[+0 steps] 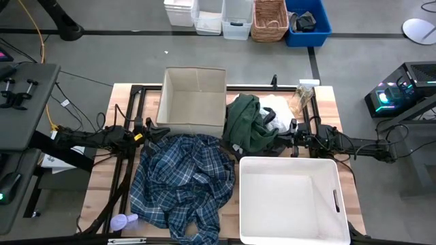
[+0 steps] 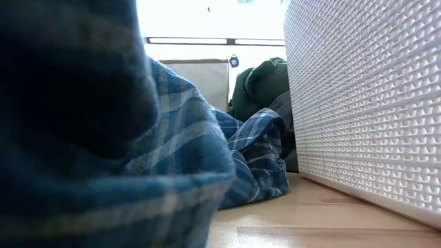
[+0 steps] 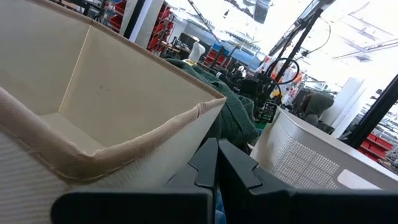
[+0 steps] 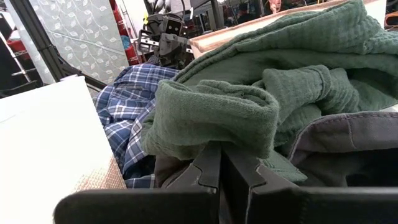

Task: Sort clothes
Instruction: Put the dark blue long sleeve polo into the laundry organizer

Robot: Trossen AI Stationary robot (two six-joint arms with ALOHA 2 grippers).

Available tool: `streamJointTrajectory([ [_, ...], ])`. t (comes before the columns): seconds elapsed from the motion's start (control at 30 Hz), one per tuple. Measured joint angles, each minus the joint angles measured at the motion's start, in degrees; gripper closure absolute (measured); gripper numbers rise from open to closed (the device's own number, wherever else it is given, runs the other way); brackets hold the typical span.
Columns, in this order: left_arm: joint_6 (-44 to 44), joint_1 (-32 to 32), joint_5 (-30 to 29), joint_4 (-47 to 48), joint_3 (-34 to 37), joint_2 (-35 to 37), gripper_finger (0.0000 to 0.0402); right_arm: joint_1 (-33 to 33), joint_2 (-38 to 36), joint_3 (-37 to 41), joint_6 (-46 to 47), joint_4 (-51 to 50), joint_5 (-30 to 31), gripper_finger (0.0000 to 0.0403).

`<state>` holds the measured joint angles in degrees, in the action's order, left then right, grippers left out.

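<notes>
You see a wooden surface (image 1: 102, 170) from above, crowded with bins and clothes; the white plastic bin (image 1: 289, 201) fills its near right part, and the beige fabric bin (image 1: 193, 101) stands at the far middle. The blue-and-white plaid shirt (image 1: 180, 184) sprawls crumpled over the near left, just beside the white bin; the dark green garment (image 1: 248, 122) is heaped at the far middle-right, against the beige bin, with a black-grey garment (image 4: 348, 140) beneath it and white lacy pieces (image 1: 278, 107) just behind. The left gripper (image 1: 151, 129) is held up beside the beige bin's corner, fingers pressed together, holding nothing; the right gripper (image 1: 289, 136) lies at the green heap's edge, fingers likewise pressed together. A small lavender object (image 1: 122, 222) sits at the shirt's near-left edge.
</notes>
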<state>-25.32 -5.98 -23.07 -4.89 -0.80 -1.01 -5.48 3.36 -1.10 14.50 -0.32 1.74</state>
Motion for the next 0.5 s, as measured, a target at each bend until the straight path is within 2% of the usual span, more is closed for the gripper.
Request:
streamJointTrajectory([
  [0.37,-0.6,0.0,0.16,0.76,-0.01,0.0,0.0401,0.0,-0.02,-0.02,0.0,0.0,0.0,0.0402],
  [0.5,-1.16,-0.03,4.74,0.75,-0.02,0.0,0.0401,0.0,0.0,0.0,-0.02,0.0,0.0,0.0402],
])
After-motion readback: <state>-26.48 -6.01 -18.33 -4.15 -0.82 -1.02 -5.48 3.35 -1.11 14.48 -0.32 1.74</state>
